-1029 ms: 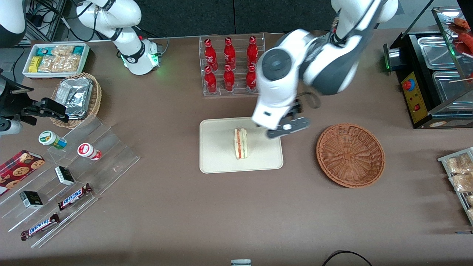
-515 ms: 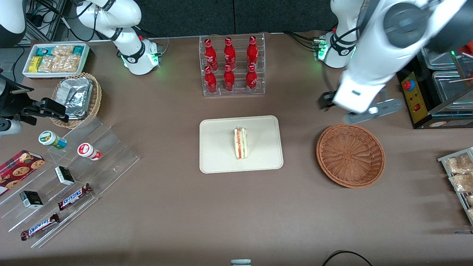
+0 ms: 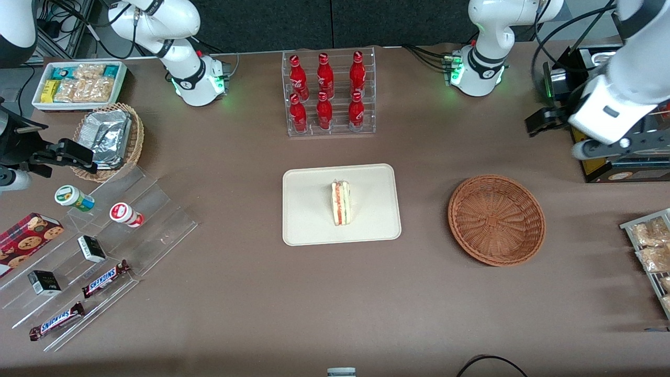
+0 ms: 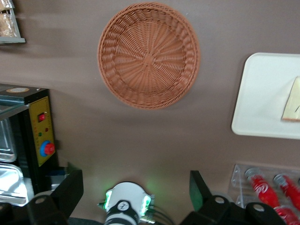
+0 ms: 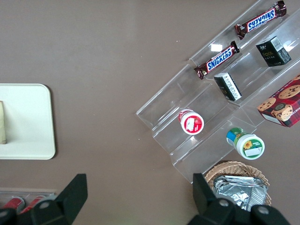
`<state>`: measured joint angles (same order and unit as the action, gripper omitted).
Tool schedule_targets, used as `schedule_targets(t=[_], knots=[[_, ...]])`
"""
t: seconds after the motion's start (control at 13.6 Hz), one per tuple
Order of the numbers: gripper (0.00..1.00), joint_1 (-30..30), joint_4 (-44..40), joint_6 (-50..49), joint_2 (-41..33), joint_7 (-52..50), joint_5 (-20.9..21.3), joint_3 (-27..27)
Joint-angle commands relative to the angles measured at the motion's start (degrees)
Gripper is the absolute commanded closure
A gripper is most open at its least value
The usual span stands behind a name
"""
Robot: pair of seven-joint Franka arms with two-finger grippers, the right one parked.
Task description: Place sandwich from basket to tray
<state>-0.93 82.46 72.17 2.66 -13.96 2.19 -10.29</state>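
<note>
Standing on the tray (image 3: 309,220), one sandwich (image 3: 341,203) is seen (one basket (image 3: 496,220) at three o'clock); the gripper (image 4: 133,190), fingers wide, is raised toward the working arm's end of the table.

Sandwich on the tray, basket empty.
The sandwich (image 3: 341,203) stands on edge mid-tray (image 3: 309,225), red filling showing; the brown wicker basket (image 3: 496,220) sits beside it. The gripper (image 4: 133,187) hangs spread wide above the table.

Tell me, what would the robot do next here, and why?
Probably nothing more than settling its arm at rest. The sandwich already stands on the tray, and the basket is empty. The gripper, fingers open and holding nothing, hangs high up toward the working arm's end of the table, farther from the front camera than the basket. The job looks finished.
</note>
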Motion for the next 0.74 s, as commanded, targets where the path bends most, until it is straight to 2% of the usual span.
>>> schedule_targets(t=[0.0,0.07,0.37,0.66], knots=[[0.00,-0.2,2.8,-0.4,-3.3,5.5,-1.5,2.6],[0.01,-0.2,2.8,-0.4,-3.2,7.6,-1.7,4.2],[0.00,-0.7,2.2,-0.6,-2.9,13.2,-1.5,5.0],[0.00,0.4,0.6,-0.7,-2.0,13.6,-0.6,4.9]])
